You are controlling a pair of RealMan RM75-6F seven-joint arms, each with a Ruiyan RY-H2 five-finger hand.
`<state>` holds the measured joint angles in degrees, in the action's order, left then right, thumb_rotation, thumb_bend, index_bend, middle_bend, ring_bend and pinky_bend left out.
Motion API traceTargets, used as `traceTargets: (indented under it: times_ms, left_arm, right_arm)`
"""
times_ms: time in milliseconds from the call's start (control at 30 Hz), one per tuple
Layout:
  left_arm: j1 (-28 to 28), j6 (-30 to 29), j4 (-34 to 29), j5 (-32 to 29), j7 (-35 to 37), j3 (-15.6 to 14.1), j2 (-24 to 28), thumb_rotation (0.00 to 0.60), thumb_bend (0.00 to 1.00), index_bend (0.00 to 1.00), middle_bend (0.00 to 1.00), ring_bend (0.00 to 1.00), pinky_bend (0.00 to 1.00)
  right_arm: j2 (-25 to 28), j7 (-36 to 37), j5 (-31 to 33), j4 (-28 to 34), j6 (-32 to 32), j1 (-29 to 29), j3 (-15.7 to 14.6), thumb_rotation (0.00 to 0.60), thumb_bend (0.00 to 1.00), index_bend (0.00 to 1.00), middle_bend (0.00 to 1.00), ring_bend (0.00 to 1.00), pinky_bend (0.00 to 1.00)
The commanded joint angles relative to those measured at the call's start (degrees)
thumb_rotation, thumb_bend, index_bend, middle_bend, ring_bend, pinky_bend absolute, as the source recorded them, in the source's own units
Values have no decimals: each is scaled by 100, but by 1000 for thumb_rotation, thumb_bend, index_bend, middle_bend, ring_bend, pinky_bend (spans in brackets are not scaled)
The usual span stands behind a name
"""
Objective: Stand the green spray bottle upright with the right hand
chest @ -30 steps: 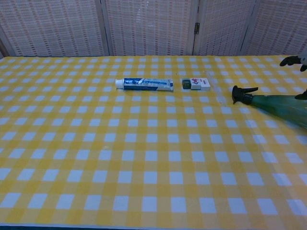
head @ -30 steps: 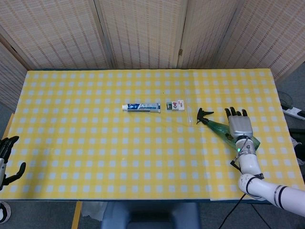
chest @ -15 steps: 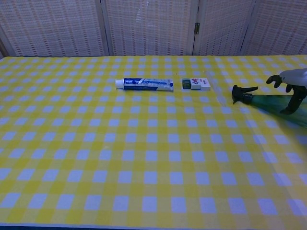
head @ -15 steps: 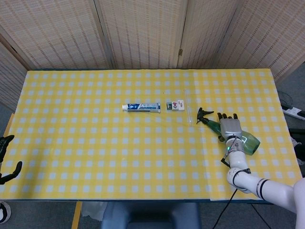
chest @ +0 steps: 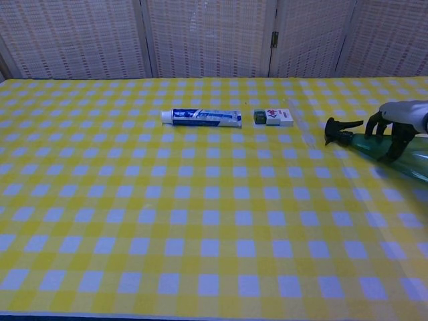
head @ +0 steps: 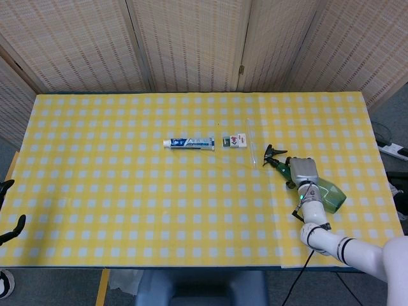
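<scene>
The green bottle [head: 315, 182] lies on its side on the table [head: 127, 210], toward the right edge and about midway between the far and near edges, its black trigger head [head: 273, 155] pointing left toward the middle and its wide base nearer the right edge. The right hand [head: 302, 171] rests over the bottle's neck and shoulder, just behind the trigger head; in the chest view its dark fingers [chest: 399, 140] curl down around the green body, closing on it. Left of the trigger head, near it but apart, a thin clear strip [head: 252, 141] lies on the cloth, running toward the far edge. Further left, near the table's middle, a small white box [head: 234, 141] and a toothpaste tube [head: 189, 143] lie in a row, close together, well apart from the bottle. The left hand [head: 9, 213] hangs off the near left corner, only partly in view, its dark fingers spread apart.
</scene>
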<state>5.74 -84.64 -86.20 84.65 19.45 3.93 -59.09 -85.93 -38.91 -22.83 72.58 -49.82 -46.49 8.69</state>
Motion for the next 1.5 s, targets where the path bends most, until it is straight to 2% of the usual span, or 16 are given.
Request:
traceTargets:
  times_ms: [33,100,200,300,333,433,533,600,867,1033,1167,1333,1500]
  left_arm:
    - [0,11,-4,-12,-19,1,-4,600,488,0,118,81,0]
    - [8,36,-4,-31,-39,6,-8,600,488,0,118,81,0]
    - [35,105,9,-48,-54,5,-8,600,488,1,118,81,0]
    - [64,181,25,-72,-52,5,-10,600,488,4,118,81,0]
    - [71,201,27,-85,-58,8,-12,600,488,4,118,81,0]
    - [76,220,24,-109,-74,16,-15,600,488,4,118,81,0]
    - [79,238,19,-128,-86,18,-18,600,488,5,118,81,0]
    - [83,249,20,-130,-89,20,-19,600,488,5,118,81,0]
    - [100,302,24,-146,-79,18,-14,600,488,6,118,81,0]
    - [104,321,23,-143,-43,15,-4,600,488,7,118,81,0]
    - [106,332,24,-142,-49,11,1,600,487,7,118,81,0]
    - [101,292,10,-80,-65,-5,4,600,488,8,118,81,0]
    - [106,310,-7,-112,-86,4,-2,600,487,8,118,81,0]
  right_arm:
    - [116,435,-421,177,-149,147,137,600,333,366,373,430,291]
    - [214,923,-868,369,-262,294,269,600,333,380,384,446,301]
    - [383,2056,-1684,705,-286,582,567,600,334,400,397,464,354]
    - [304,3851,-3040,786,-630,978,912,600,332,403,402,467,362]
    - [152,4756,-3676,690,-941,1138,1006,600,333,403,404,467,362]
    - [-233,7024,-4874,256,-1668,1411,1085,600,334,403,407,468,362]
    - [-477,8660,-5425,-224,-2046,1500,1079,600,333,403,407,468,362]
    - [-575,9251,-5626,-529,-2188,1518,1037,600,333,403,408,469,362]
    - [-1416,10505,-6207,-2400,-2837,1506,679,600,333,403,413,469,362]
    - [-2036,10639,-6397,-3566,-3270,1506,493,600,334,403,417,467,362]
    - [-2407,10886,-6437,-4264,-3426,1538,382,600,333,406,422,468,362]
    - [-2686,11178,-6386,-4806,-3427,1593,311,600,333,407,424,465,362]
    - [-2772,11309,-6397,-5062,-3465,1666,210,600,334,407,423,468,362]
